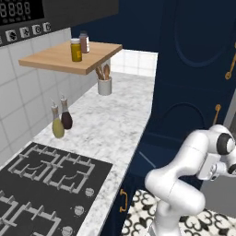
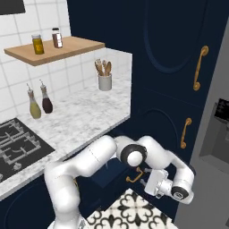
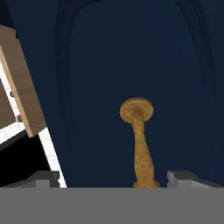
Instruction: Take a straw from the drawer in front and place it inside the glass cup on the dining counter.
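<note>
Gripper (image 3: 107, 181): fingers spread, either side of brass drawer handle (image 3: 139, 144), navy front. Marble worktop (image 1: 110, 124): oil bottles (image 1: 61, 120), utensil crock (image 1: 104, 85), gas hob (image 1: 41, 184).

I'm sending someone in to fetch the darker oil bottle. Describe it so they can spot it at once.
Start at the black gas hob on the marble worktop. Just beyond its far edge, near the white tiled wall, stand two slim spouted bottles side by side. Take the dark bottle with the deep reddish-brown fill, farther from the hob, not the yellow-green bottle beside it.
</note>
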Controlling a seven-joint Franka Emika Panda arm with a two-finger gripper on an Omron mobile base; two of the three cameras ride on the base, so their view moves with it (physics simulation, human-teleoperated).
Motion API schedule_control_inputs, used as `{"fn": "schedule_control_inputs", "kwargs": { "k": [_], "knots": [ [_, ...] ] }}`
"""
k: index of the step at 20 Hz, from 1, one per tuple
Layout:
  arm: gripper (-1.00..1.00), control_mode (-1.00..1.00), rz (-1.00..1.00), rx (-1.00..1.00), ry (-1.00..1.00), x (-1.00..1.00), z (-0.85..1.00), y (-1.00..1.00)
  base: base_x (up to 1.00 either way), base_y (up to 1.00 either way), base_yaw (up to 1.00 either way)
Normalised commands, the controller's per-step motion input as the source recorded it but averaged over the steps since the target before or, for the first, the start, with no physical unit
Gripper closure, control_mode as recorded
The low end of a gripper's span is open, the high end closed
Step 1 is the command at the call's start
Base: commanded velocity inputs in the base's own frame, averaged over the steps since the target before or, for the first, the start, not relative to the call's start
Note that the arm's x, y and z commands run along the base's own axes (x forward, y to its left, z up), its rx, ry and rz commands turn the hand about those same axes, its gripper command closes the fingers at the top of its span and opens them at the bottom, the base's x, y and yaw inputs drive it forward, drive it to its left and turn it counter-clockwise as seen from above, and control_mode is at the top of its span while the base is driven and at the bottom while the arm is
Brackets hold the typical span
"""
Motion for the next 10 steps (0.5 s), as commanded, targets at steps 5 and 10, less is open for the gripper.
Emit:
{"fn": "schedule_control_inputs", "kwargs": {
  "k": [5, 10],
  "knots": [
    [-1.0, -1.0, 0.0, -0.24, -0.2, -0.24, 0.87, 0.12, 0.0, 0.0, 0.0],
    [-1.0, -1.0, 0.0, -0.32, -0.16, -0.12, 0.85, 0.38, 0.0, 0.0, 0.0]
  ]
}}
